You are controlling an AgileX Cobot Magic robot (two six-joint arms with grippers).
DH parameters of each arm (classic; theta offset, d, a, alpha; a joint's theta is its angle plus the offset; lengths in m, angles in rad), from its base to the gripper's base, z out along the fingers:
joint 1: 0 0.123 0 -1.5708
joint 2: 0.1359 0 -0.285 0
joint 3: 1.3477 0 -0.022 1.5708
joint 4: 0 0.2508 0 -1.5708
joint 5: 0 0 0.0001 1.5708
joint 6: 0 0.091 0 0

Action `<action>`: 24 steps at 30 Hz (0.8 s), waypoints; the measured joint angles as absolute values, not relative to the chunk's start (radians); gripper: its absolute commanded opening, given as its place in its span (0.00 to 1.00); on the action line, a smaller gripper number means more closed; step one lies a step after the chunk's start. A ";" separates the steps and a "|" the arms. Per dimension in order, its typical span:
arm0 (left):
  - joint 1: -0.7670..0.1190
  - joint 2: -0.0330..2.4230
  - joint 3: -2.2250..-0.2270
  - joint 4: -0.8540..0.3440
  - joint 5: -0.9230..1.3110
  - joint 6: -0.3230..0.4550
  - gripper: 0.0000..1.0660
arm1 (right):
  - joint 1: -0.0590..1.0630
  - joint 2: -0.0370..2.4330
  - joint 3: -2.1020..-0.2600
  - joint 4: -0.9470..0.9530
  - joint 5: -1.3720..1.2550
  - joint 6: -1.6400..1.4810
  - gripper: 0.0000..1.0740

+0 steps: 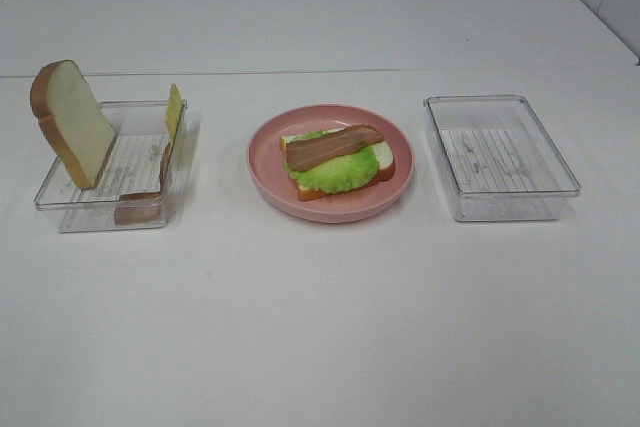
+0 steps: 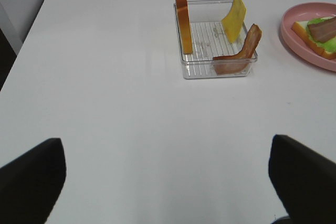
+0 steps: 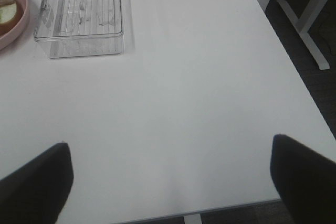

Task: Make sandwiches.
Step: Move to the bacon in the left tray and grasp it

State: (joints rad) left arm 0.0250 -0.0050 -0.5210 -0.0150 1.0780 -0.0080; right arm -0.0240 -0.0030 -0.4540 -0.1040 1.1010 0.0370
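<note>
Sandwich parts waiting, left tray (image 1: pixel 75 217): a bread slice (image 1: pixel 72 125) leans upright against the left wall. Thin cheese (image 1: pixel 174 112) stands on edge at the right wall, and a spare bacon strip (image 1: pixel 140 207) slumps in the near right corner.
Left gripper (image 2: pixel 168 182): fingers spread wide and holding nothing. It hangs over bare table (image 2: pixel 131 119), well apart from the left tray.
Plate (image 1: pixel 265 162), centre: the sandwich (image 1: pixel 337 160) sits here half built. It has base bread (image 1: pixel 383 159), ruffled lettuce (image 1: pixel 335 177) on that, and one bacon (image 1: pixel 333 145) laid across the top.
Right tray (image 1: pixel 505 209): nothing lies in it.
Right gripper (image 3: pixel 170 182): fingers spread wide and empty, above the table, well apart from the right tray.
Step in hand: apparently a pause between placements. Cheese and the closing bread slice are not yet on the stack.
Next move: probably the left arm reaching into the left tray for the cheese. It is thin and upright, so the grip needs to pinch across its faces from above. It then has to be laid flat on the bacon without shifting the layers, with the bread slice going on last.
</note>
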 measured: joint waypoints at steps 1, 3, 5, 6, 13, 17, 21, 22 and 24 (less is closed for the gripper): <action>0.025 -0.005 -0.521 -0.015 1.078 -0.008 0.92 | -0.024 -0.003 -0.454 -0.104 1.101 0.037 0.92; 0.025 -0.005 -0.521 -0.015 1.078 -0.008 0.92 | -0.024 -0.003 -0.454 -0.104 1.101 0.037 0.92; 0.025 -0.005 -0.521 -0.015 1.078 -0.008 0.92 | -0.024 -0.003 -0.454 -0.104 1.101 0.037 0.92; 0.025 -0.005 -0.521 -0.015 1.078 -0.008 0.92 | -0.024 -0.003 -0.454 -0.104 1.101 0.037 0.92; 0.025 -0.005 -0.521 -0.015 1.078 -0.008 0.92 | -0.024 -0.003 -0.454 -0.104 1.101 0.037 0.92; 0.025 -0.005 -0.521 -0.015 1.078 -0.008 0.92 | -0.024 -0.003 -0.454 -0.104 1.101 0.037 0.92; 0.025 -0.005 -0.521 -0.015 1.078 -0.008 0.92 | -0.024 -0.003 -0.454 -0.104 1.101 0.037 0.92; 0.025 -0.005 -0.521 -0.015 1.078 -0.008 0.92 | -0.024 -0.003 -0.454 -0.104 1.101 0.037 0.92; 0.025 -0.005 -0.521 -0.015 1.078 -0.008 0.92 | -0.024 -0.003 -0.454 -0.104 1.101 0.037 0.92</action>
